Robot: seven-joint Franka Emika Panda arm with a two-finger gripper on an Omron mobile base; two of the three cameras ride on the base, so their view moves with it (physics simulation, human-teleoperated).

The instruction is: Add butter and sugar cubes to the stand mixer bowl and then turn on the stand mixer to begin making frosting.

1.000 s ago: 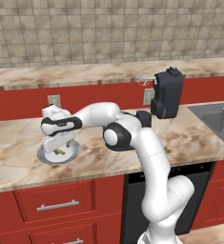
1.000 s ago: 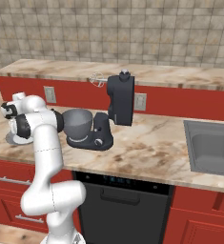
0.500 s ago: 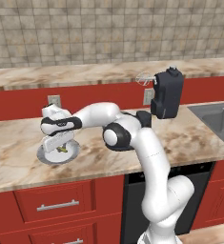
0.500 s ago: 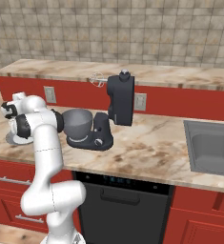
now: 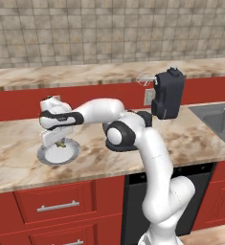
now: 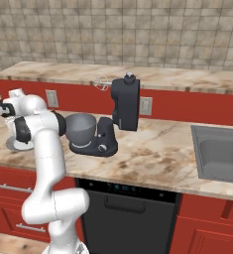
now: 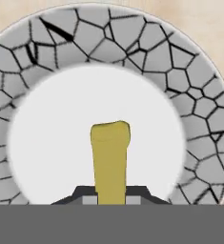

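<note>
The butter (image 7: 110, 157), a thin yellow stick, is held roughly level over the white middle of a round plate (image 7: 180, 62) with a cracked grey rim. My gripper (image 7: 110, 196) is shut on the stick's near end, a dark finger on each side. In the left base view the gripper (image 5: 60, 142) hangs just above that plate (image 5: 74, 152) at the counter's left. The stand mixer (image 6: 125, 101) has its head tilted up, whisk in the air, with the grey stand mixer bowl (image 6: 81, 128) on its base to my hand's right. The sugar cubes are out of view.
A steel sink (image 6: 218, 155) is set into the counter at the far right. A raised back ledge (image 5: 85, 74) runs behind the counter, with wall outlets below it. Red cabinets and a dark dishwasher front sit under the counter edge.
The jaws have shut on the butter stick over the plate. The arm has risen a little, and the mixer and bowl stay put.
</note>
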